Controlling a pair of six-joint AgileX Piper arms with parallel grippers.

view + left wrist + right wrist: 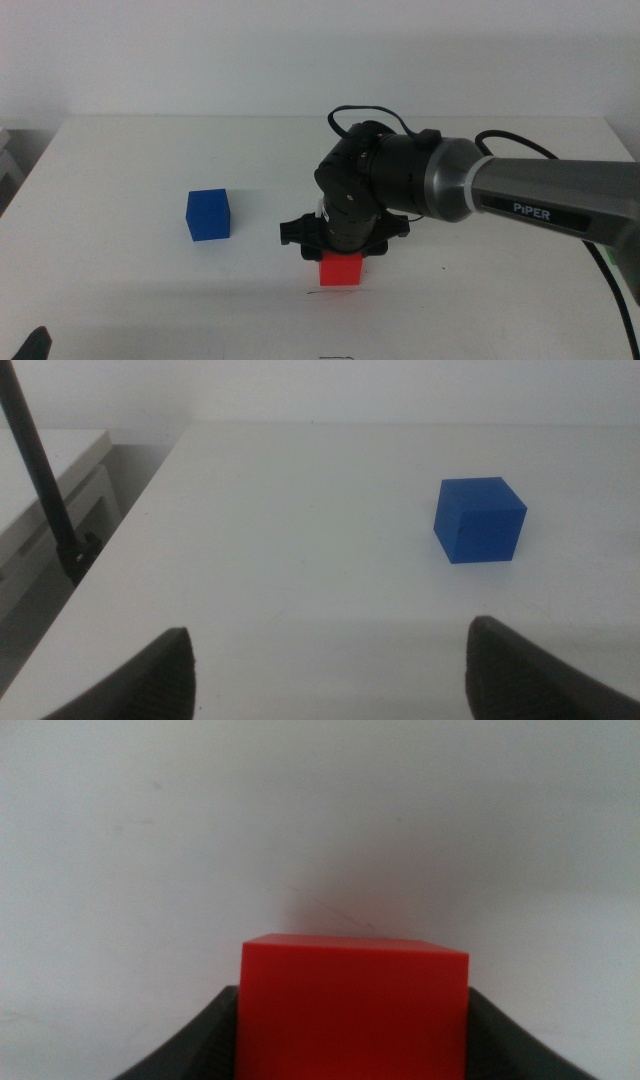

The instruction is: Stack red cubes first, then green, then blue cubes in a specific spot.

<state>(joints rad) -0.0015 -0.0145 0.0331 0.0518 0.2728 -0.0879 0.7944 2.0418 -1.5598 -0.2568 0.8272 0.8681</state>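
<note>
The red cube (340, 271) sits between the jaws of my right gripper (341, 256) at the table's front middle, at or just above the surface. In the right wrist view the red cube (353, 1010) fills the gap between the two jaws, which press on its sides. The blue cube (208, 214) stands alone on the table to the left, and also shows in the left wrist view (479, 520). My left gripper (330, 680) is open and empty, waiting at the front left corner (35, 345). The green cube is barely in view at the right edge, behind my right arm.
The white table (150, 160) has its left edge near the blue cube's side, with a dark rod (40, 470) beyond it. A faint pencil mark (322, 293) lies on the table just in front of the red cube.
</note>
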